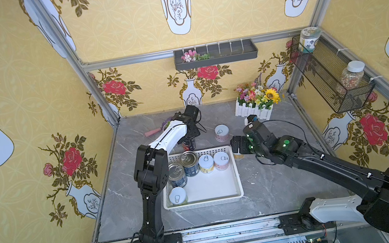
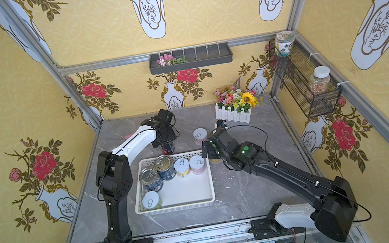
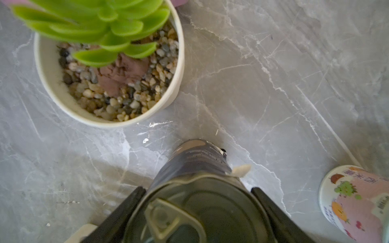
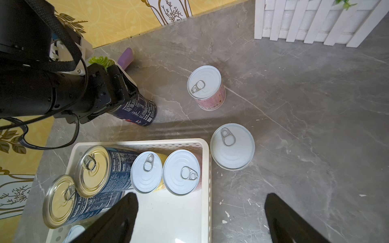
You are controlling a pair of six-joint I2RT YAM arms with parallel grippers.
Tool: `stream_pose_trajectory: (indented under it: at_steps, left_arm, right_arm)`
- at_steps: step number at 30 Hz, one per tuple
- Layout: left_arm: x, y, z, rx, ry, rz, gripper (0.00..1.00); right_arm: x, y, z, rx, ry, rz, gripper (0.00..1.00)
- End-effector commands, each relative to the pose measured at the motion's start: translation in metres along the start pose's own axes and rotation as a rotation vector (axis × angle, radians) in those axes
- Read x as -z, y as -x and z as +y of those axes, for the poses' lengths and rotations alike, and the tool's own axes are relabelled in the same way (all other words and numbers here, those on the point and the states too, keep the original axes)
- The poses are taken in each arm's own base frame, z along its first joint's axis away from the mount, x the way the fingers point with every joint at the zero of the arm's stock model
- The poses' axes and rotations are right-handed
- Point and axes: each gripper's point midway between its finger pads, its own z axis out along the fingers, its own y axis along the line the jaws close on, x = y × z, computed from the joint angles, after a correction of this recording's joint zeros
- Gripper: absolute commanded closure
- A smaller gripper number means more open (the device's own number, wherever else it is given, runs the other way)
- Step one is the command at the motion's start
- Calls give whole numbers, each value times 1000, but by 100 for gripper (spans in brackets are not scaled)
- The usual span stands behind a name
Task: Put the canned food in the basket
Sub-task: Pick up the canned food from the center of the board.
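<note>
The white perforated basket (image 1: 235, 171) (image 4: 207, 189) holds several upright cans: two dark blue ones (image 1: 190, 163) (image 1: 177, 175), a yellow one (image 1: 206, 164), a pink one (image 1: 221, 160) and a white-lidded one (image 1: 177, 196) in its near left corner. Just behind the basket, my left gripper (image 3: 197, 193) (image 1: 189, 138) is closing on a dark-labelled can (image 3: 195, 164) (image 4: 139, 110), with a finger on each side. A pink can (image 1: 222, 132) (image 4: 205, 87) stands free on the table. Another white-lidded can (image 4: 232, 146) stands against the basket's right wall. My right gripper (image 4: 201, 198) (image 1: 235, 147) hangs open and empty over that wall.
A succulent in a white pot (image 3: 109, 84) stands close behind the dark-labelled can. A white fence flower box (image 1: 255, 110) is at the back right, and a pink-purple item (image 1: 152, 132) lies at the back left. A black wire basket (image 1: 332, 79) with jars hangs on the right wall.
</note>
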Motion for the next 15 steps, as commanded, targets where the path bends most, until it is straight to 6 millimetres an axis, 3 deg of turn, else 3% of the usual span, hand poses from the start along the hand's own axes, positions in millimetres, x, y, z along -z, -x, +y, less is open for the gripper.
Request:
stream_pose_trajectory:
  at_steps: [1, 9, 15]
  left_arm:
    - [8, 6, 17, 0, 71, -40, 20]
    - [51, 18, 24, 35, 60, -132, 24]
    - [95, 16, 7, 12, 9, -194, 24]
  right_arm:
    - [-1, 6, 7, -8, 24, -19, 3]
    - [-2, 8, 1, -10, -5, -27, 3]
    - [-3, 7, 2, -10, 3, -27, 3]
